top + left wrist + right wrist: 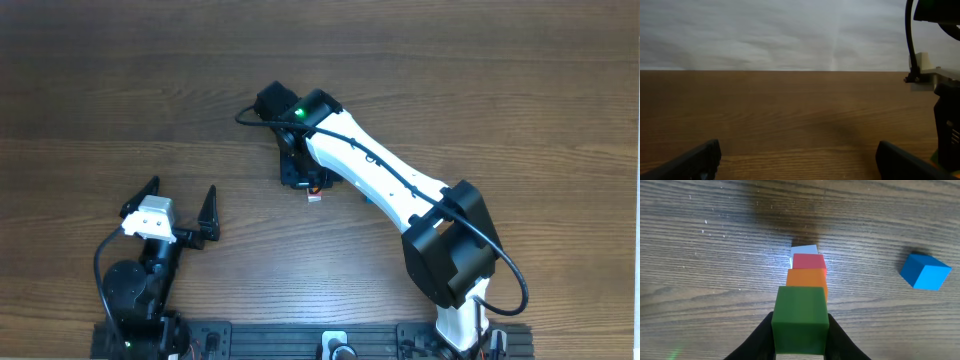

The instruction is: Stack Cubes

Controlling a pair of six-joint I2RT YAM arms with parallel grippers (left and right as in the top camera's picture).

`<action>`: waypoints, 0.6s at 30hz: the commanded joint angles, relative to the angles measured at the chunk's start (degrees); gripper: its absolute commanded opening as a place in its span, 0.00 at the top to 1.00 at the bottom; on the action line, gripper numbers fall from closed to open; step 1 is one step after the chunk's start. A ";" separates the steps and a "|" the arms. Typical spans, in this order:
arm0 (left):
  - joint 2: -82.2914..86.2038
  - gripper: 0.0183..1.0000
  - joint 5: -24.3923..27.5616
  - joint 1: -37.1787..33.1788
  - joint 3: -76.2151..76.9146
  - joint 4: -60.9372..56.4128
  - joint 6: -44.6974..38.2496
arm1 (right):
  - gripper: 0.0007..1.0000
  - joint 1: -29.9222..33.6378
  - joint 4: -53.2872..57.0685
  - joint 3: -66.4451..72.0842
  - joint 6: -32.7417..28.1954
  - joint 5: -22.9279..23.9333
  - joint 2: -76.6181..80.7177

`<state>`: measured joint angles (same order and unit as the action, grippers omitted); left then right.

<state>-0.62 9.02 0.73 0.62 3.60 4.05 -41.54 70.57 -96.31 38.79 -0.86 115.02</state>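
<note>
A stack of cubes stands on the wooden table: a white cube (pixel 804 250) at the bottom, then a red cube (pixel 808 260), an orange cube (pixel 807 277) and a green cube (pixel 800 315) on top. My right gripper (pixel 800 326) is over the stack, shut on the green cube with a finger against each of its sides. A blue cube (pixel 925 271) lies alone on the table beside the stack. In the top view the right gripper (pixel 298 168) is at the table's middle and covers most of the stack (pixel 314 196). My left gripper (pixel 181 190) rests open at the near left, holding nothing.
The right arm (pixel 390 190) slants from the bottom right across the table's middle, and part of it shows at the edge of the left wrist view (pixel 940 80). Bare wooden table (pixel 480 90) surrounds the stack on every side.
</note>
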 commanded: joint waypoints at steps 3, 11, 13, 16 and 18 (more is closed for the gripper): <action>0.31 0.00 -0.04 -0.31 -0.31 -0.02 -0.85 | 0.73 0.63 0.59 -1.05 -0.31 0.72 0.42; 0.31 0.00 -0.04 -0.31 -0.31 -0.02 -0.83 | 0.69 0.63 1.22 -1.05 -0.31 0.72 0.42; 0.31 0.00 -0.07 -0.31 -0.31 -0.02 -0.83 | 0.66 0.63 1.18 -1.05 -0.31 0.72 0.42; 0.31 0.00 -0.04 -0.31 -0.31 -0.02 -0.85 | 0.65 0.63 1.18 -1.05 -0.31 0.74 0.42; 0.31 0.00 -0.04 -0.31 -0.31 -0.02 -0.83 | 0.63 0.63 1.16 -1.05 -0.31 0.72 0.42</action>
<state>-0.62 9.02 0.73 0.62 3.60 4.05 -41.54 71.70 -96.31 38.74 -0.89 115.02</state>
